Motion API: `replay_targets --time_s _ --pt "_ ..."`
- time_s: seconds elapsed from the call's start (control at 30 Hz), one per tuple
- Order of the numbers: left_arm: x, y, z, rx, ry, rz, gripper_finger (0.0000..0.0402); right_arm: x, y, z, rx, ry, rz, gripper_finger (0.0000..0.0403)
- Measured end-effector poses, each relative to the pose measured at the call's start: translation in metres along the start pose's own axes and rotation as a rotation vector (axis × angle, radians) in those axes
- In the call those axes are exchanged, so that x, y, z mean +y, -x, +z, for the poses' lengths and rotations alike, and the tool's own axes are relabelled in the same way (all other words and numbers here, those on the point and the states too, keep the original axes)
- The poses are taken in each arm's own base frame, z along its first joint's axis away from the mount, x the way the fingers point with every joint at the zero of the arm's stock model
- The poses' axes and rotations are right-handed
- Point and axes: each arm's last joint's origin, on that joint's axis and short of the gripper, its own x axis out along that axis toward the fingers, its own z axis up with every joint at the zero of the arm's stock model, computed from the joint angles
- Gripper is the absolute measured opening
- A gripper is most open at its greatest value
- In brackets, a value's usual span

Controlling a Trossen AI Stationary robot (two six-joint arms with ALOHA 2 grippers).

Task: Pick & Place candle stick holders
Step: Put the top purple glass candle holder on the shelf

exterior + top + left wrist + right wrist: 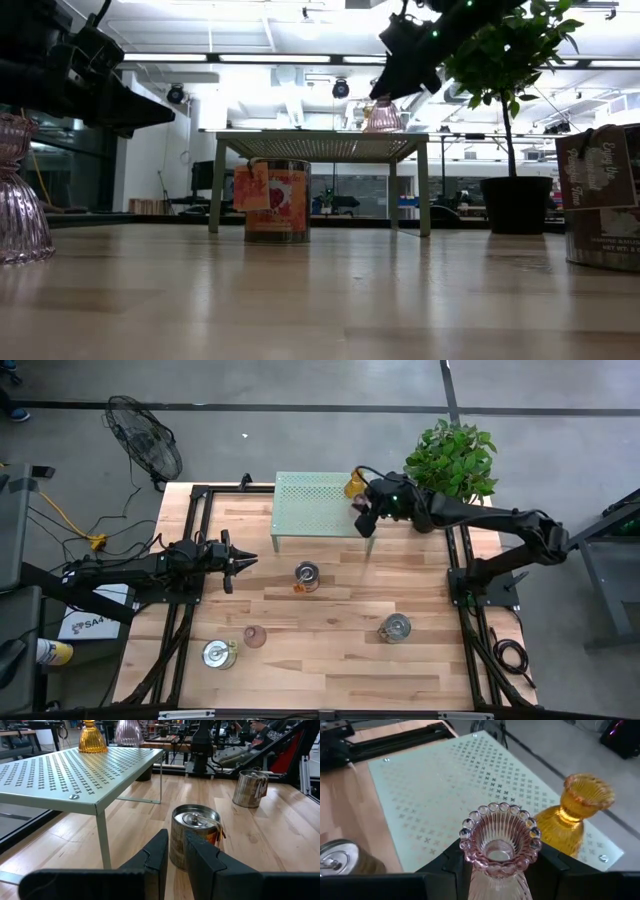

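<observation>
Right end effector (499, 865) clamped on pink holder (500, 837) over stand's (315, 505) right edge, just beside amber holder (572, 815); risk: knocks it. Left end effector (172, 855) together, idle.

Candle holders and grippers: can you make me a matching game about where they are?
Things:
1. amber glass holder
2. pink glass holder
3. other pink glass holder
4. left gripper

Places or states:
A. standing on the wooden table
B. held between the right gripper's fingers
C. standing free on the green stand
D. holding nothing, fingers nearly together

Pairs: 1-C, 2-B, 3-A, 4-D
</observation>
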Motion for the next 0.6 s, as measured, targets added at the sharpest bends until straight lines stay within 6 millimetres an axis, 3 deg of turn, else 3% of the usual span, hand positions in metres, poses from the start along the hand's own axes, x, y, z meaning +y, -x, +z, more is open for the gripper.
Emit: replay_targets --time_s 0.6 --pt "0.000 0.000 0.000 0.000 0.000 0.000 0.0058 0.000 -0.038 0.003 -0.100 -0.017 0.063 0.0139"
